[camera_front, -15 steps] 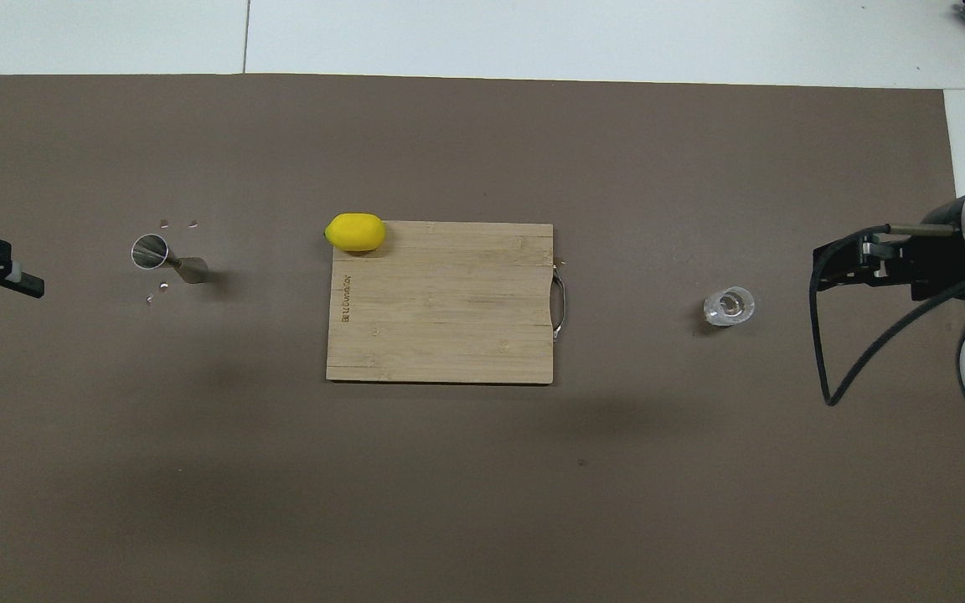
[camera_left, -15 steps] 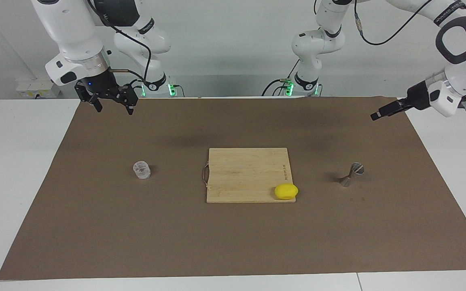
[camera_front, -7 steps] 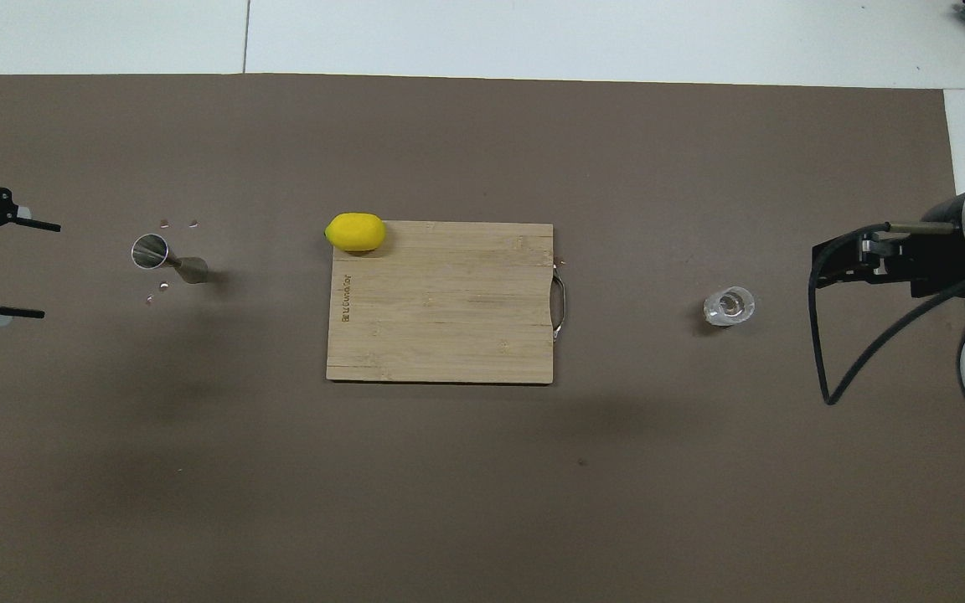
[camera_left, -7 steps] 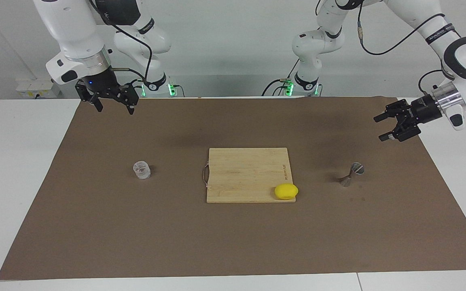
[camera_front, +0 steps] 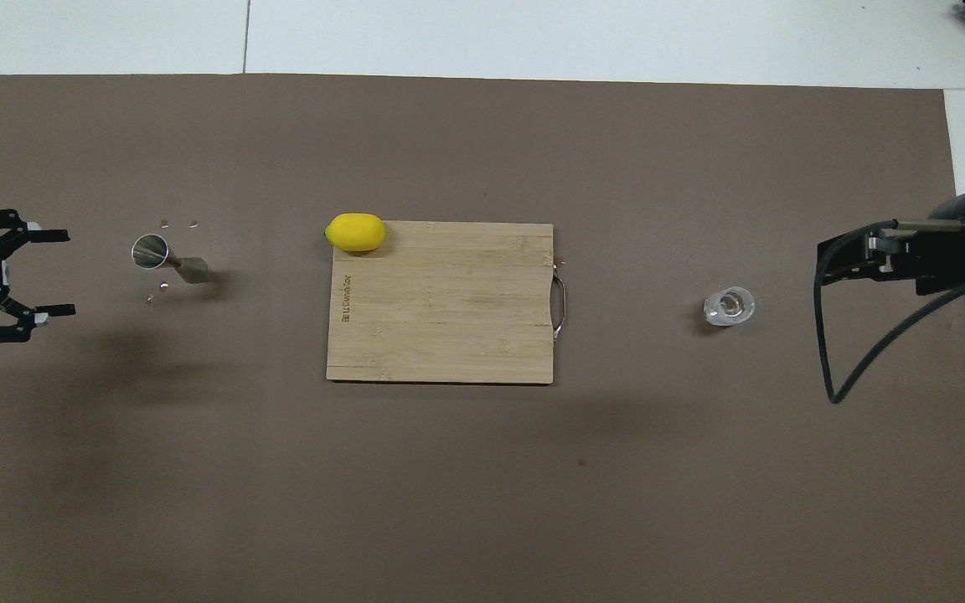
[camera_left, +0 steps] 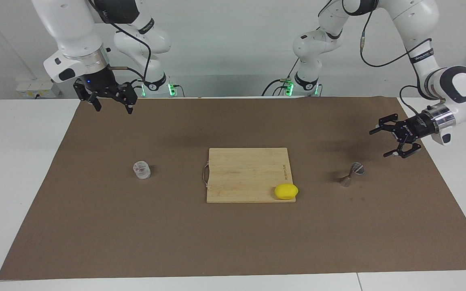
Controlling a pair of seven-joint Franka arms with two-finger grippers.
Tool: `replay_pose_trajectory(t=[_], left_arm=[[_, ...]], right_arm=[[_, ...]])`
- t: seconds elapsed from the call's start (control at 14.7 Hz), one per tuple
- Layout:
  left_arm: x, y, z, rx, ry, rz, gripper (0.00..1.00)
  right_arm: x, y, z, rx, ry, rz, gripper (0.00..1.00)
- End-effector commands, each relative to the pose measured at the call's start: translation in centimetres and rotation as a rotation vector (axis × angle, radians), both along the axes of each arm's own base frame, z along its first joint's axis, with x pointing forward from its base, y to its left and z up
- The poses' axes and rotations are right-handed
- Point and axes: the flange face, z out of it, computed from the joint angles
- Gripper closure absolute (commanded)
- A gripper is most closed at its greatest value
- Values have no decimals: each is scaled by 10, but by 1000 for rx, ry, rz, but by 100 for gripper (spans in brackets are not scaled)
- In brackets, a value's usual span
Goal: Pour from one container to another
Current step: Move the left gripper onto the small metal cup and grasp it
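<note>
Standing apart | 1 tumbler [camera_left: 141, 169] | 1 jigger [camera_left: 351, 174] | 1 lemon [camera_left: 286, 191]

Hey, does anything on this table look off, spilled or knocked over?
A few small pale flecks lie on the brown mat around the metal jigger, which stands upright; what they are is unclear. The lemon overhangs the cutting board's corner. The glass tumbler stands upright.

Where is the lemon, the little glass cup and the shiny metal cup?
Lemon [camera_left: 286, 191], facing view: middle of its yellow skin.
Glass tumbler [camera_left: 141, 169], facing view: middle of its clear side.
Metal jigger [camera_front: 150, 251], overhead view: its open upper cone.
</note>
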Motion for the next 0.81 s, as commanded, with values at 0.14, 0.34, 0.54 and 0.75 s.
replay_pose_trajectory(t=[0.14,0.34,0.54,0.75], left_arm=[[-10,2,-41,-44,22,153,0],[-2,-10,-53,-45,-27,166,0],[-2,-15,-65,-35,-21,210,0],[1,-30,-71,-48,-23,240,0]], right_arm=[[3,-7,0,-11,2,28,0],[2,-6,0,-12,6,30,0],[1,-7,-1,-12,8,28,0],[0,-6,-1,-12,11,28,0]])
